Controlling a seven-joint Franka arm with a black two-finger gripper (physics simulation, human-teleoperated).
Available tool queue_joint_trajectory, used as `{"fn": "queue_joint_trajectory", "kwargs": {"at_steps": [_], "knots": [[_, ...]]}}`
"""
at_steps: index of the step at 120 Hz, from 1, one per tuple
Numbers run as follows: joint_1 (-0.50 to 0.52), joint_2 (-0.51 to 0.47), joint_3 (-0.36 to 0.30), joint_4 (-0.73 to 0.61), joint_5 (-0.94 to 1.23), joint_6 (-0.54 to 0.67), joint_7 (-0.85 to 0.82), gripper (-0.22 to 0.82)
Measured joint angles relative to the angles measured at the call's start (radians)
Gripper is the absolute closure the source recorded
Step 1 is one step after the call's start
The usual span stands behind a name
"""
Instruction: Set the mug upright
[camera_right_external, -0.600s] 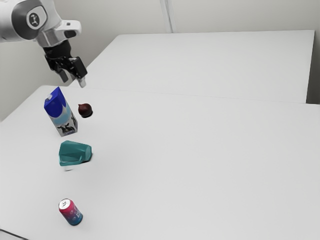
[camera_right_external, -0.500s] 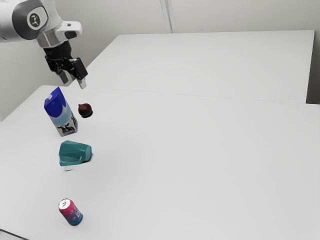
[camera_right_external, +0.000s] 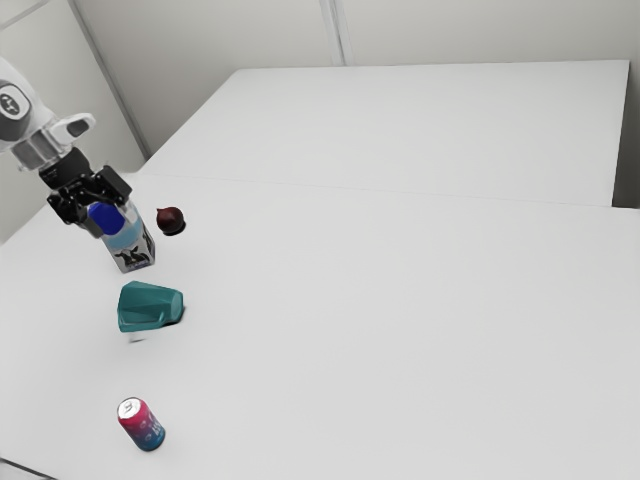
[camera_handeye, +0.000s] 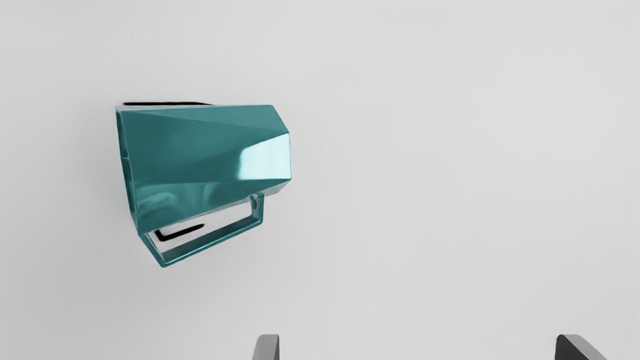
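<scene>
The milk carton (camera_right_external: 127, 240) stood on the white table (camera_right_external: 400, 330), and every other thing could be placed from it. The teal mug (camera_right_external: 150, 307) lay on its side near the carton, toward the exterior camera, its wide mouth facing the exterior view's left and its narrower base facing the exterior view's right. Farther from the carton in that same direction, past the mug, stood a pink and blue can (camera_right_external: 142, 425). A small, dark red, rounded object (camera_right_external: 170, 220) sat just beside the carton, toward the exterior view's right. The black gripper (camera_right_external: 113, 221) overlapped the carton's top in the exterior view; whether they touched, I could not tell. Its jaws were wide apart, with bare tabletop seen between them in the wrist view. There the mug's handle (camera_handeye: 215, 239) was on the side nearer the fingers.
</scene>
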Motion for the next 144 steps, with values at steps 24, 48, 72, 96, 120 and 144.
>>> {"fn": "queue_joint_trajectory", "kwargs": {"at_steps": [24,48,72,96,120,144], "knots": [[0.124,0.076,-0.001,-0.068,-0.166,0.021,0.093,0.0],[0.221,0.16,-0.001,-0.092,-0.268,0.039,0.21,0.0],[0.262,0.242,-0.003,-0.091,-0.334,0.045,0.326,0.0],[0.282,0.317,-0.009,-0.058,-0.394,0.051,0.429,0.0],[0.282,0.379,-0.009,-0.034,-0.445,0.058,0.507,0.0],[0.278,0.394,-0.016,-0.05,-0.477,0.064,0.563,0.02]]}}
